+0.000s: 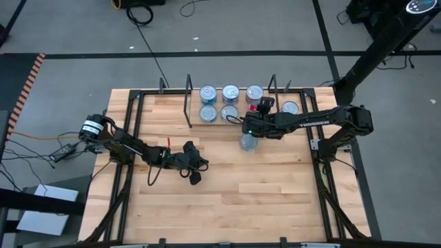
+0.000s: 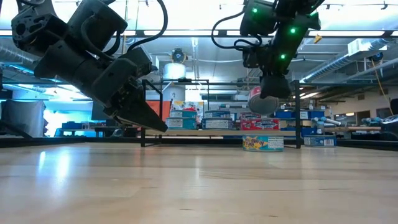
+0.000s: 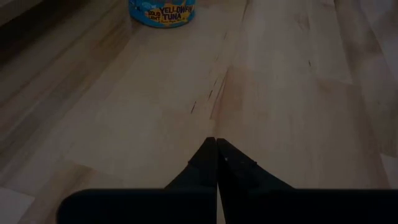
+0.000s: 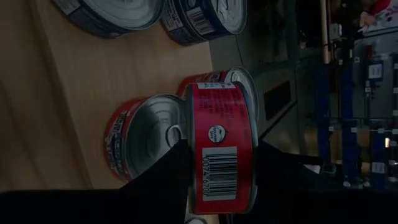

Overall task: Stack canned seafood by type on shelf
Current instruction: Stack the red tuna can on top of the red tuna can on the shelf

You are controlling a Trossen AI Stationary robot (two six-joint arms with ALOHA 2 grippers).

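Several flat round tins of canned seafood [image 1: 219, 102] stand in two rows on the shelf [image 1: 207, 125], between black wire uprights at the table's far side. My right gripper [image 1: 258, 107] is shut on a red tin [image 4: 221, 143] above the shelf's right end. There two more red tins [image 4: 143, 137] stand on the board. A teal tuna tin [image 1: 248, 142] stands alone on the table in front of the shelf, and it also shows in the left wrist view [image 3: 163, 11]. My left gripper [image 1: 196, 172] hovers shut and empty over the table's middle. My right gripper pinches the red tin across its height, with one finger [image 4: 165, 177] against each flat face. The barcoded side wall [image 4: 221, 168] faces the wrist camera. The fingers come slanting down from the table's right. The tin is lifted clear [image 2: 262, 101] above the shelf's tins.
Another tin [image 1: 290, 107] stands just right of the shelf's right upright. Black frame rails [image 1: 131, 138] run along the table's left and right sides. Bare wood [image 1: 262, 200] fills the near half of the table.
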